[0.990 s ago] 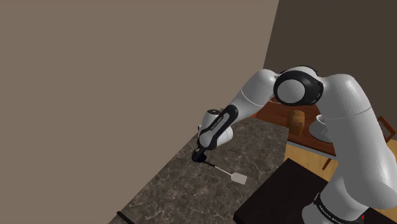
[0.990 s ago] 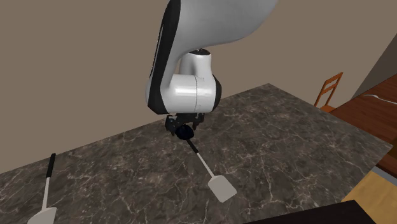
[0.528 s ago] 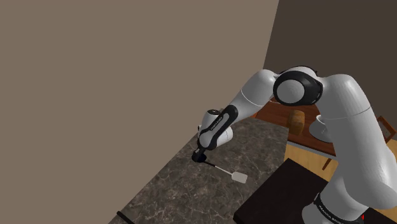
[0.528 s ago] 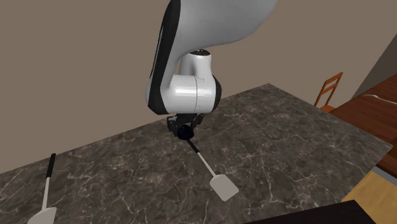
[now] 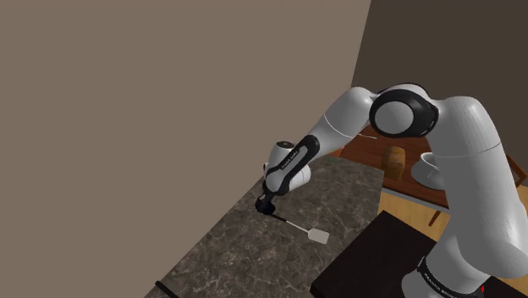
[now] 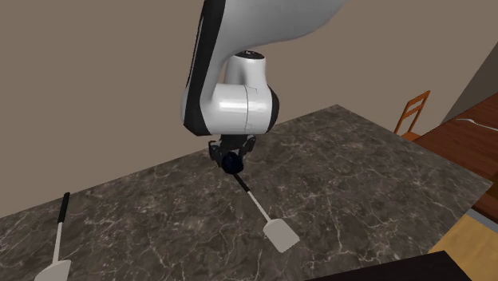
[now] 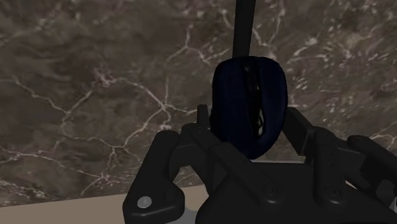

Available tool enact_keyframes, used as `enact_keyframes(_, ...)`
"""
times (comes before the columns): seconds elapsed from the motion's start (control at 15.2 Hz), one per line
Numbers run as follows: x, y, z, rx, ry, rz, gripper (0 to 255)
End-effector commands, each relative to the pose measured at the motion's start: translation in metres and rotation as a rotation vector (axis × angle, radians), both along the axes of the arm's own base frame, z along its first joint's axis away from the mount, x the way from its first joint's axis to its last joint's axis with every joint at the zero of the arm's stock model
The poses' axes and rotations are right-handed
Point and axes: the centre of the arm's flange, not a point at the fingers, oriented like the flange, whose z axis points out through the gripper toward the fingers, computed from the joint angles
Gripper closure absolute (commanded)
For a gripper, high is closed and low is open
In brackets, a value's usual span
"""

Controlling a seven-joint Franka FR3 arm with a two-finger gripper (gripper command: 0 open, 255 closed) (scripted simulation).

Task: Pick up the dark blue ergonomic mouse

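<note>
The black tool (image 7: 249, 118) is pinching the dark blue mouse (image 7: 248, 95): one finger presses each narrow flank, and the rounded body bulges out between them. The mouse lies directly in the tool's grip rather than off to either side, so the coming move looks to be a straight lift away from the surface (image 7: 95, 76). Its long axis runs roughly in line with the black handle of a white-bladed spatula (image 7: 243, 28), which lies on the dark marbled stone just beyond the mouse. In the second exterior view that handle starts almost under the mouse, and whether the two touch cannot be told — a thing to watch as the mouse rises. Farther off, toward the second exterior view's left, a second spatula (image 6: 57, 239) lies well apart, and a plain brown wall (image 6: 96, 80) backs the surface. Beyond the surface's far corner, at that view's right, stands a wooden chair (image 6: 413, 112). Compared with half a second ago, the white wrist sits a little higher in both outside views and the mouse has come up with it — the lift seems only just begun, with the mouse close above the stone. The near spatula has shifted slightly; the far one has not moved.
</note>
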Motion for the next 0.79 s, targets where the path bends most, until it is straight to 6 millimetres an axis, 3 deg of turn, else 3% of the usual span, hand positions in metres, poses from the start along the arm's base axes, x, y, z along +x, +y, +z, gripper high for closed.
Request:
enact_keyframes(0.0,0.001,0.0,0.011,0.0,0.0,0.0,255)
enact_keyframes(0.59,0.001,0.0,0.058,0.0,0.0,0.0,255)
enact_keyframes(0.73,0.001,0.0,0.059,0.0,0.0,0.0,255)
